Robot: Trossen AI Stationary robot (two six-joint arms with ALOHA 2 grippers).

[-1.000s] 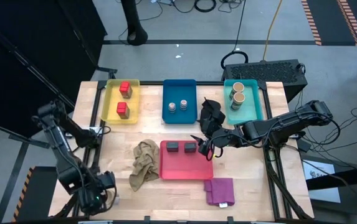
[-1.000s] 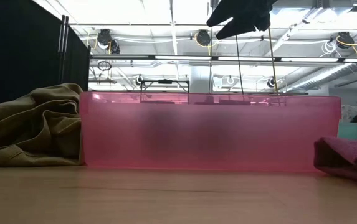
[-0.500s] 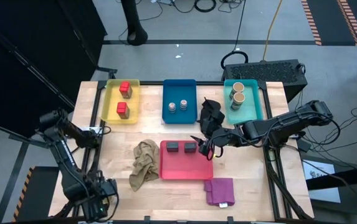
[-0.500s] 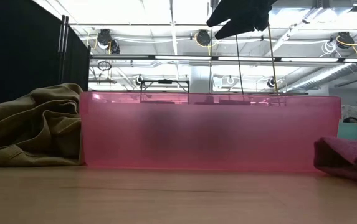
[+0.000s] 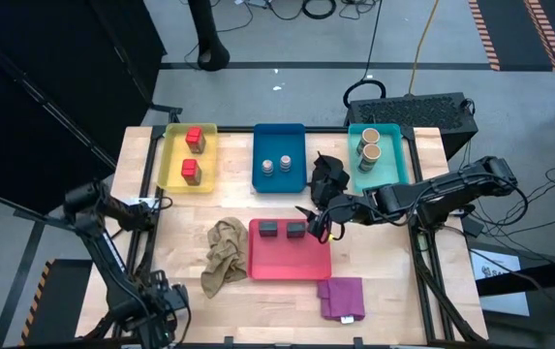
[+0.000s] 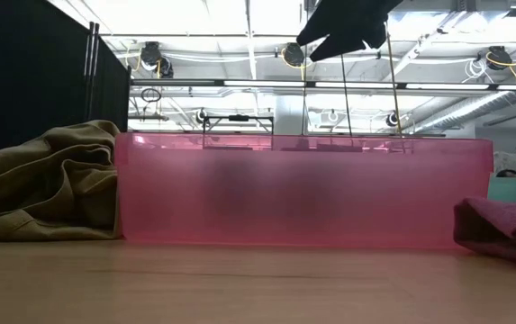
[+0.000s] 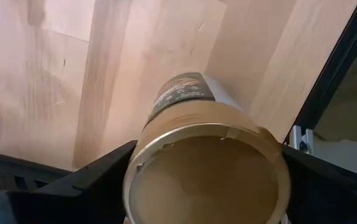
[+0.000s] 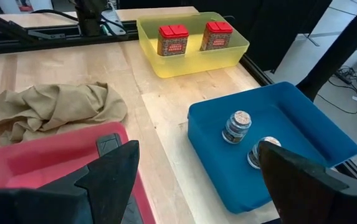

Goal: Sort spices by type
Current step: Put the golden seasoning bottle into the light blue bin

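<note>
**Left arm closes on a tan jar at the near edge; right arm hangs open over the red tray**

Closest to me, my left gripper (image 5: pixel 166 301) sits at the near left corner of the table (image 5: pixel 393 276). Its wrist camera shows both fingers closing on a tan round jar (image 7: pixel 206 158), its open mouth facing the lens, with bare wood beyond it.

A little farther in, a purple cloth (image 5: pixel 342 297) lies near the front edge, and a crumpled beige cloth (image 5: pixel 222 255) lies just left of the red tray (image 5: pixel 290 260). Two dark grey tins (image 5: pixel 282 229) sit along the far side of that tray. My right gripper (image 5: pixel 313 225) hovers over the tray's far right corner with its fingers spread apart and nothing between them; in the low view I see it hanging above the tray wall.

Just beyond it lies a black cloth (image 5: pixel 328 177).

Along the far edge stand three trays. The yellow tray (image 5: pixel 169 160) holds two red-lidded tins (image 5: pixel 193 155), the blue tray (image 5: pixel 296 160) holds two small silver tins (image 5: pixel 275 168), and the teal tray (image 5: pixel 393 160) holds two more tan jars (image 5: pixel 370 144).
</note>
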